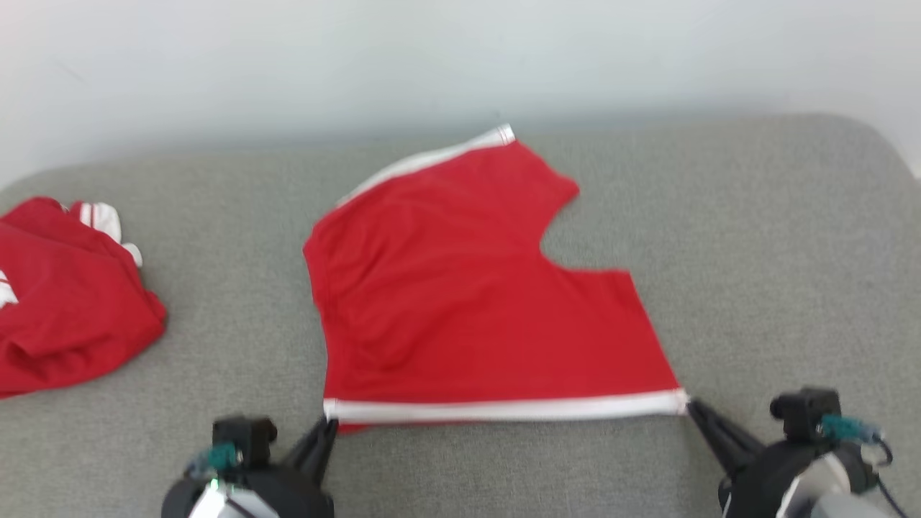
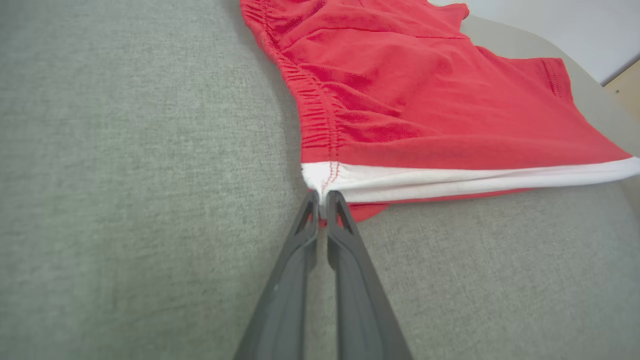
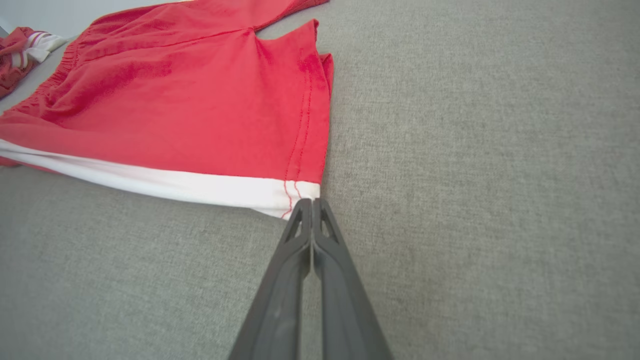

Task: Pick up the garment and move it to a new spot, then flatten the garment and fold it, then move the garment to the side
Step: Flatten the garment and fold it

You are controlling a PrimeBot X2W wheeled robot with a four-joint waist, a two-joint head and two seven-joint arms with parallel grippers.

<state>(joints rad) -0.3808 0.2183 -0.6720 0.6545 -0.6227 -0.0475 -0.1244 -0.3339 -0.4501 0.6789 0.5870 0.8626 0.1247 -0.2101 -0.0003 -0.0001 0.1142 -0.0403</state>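
left gripper [image 1: 329, 426]: fingers almost together, clamped on the near-left corner of the shorts [image 1: 460, 302], right on the white band [image 1: 504, 410]. Left wrist view agrees: a sliver of white fabric is pinched in the left gripper [image 2: 322, 196], where the elastic waistband [image 2: 315, 100] meets the band.

right gripper [image 1: 689, 405]: fingers fully together at the near-right corner of the same band. In the right wrist view the right gripper [image 3: 311, 202] closes exactly at that corner, beside the red stitching. Looks like a pinch on the very edge, with very little fabric in the bite.

The band runs straight and taut between the two grippers along the shorts' near edge. A strip of red shows under it near the left corner.

The shorts lie spread mid-cushion [image 1: 755, 252], mostly flat, with soft wrinkles toward the waistband on the left. The crotch notch opens to the right. The far leg points toward the wall [image 1: 432, 57], with its own white stripe along the far-left edge.

A second garment [image 1: 65, 316], red with white trim, sits bunched at the cushion's left edge, well apart from the shorts. Both grippers are low at the near edge, fingers angled inward.
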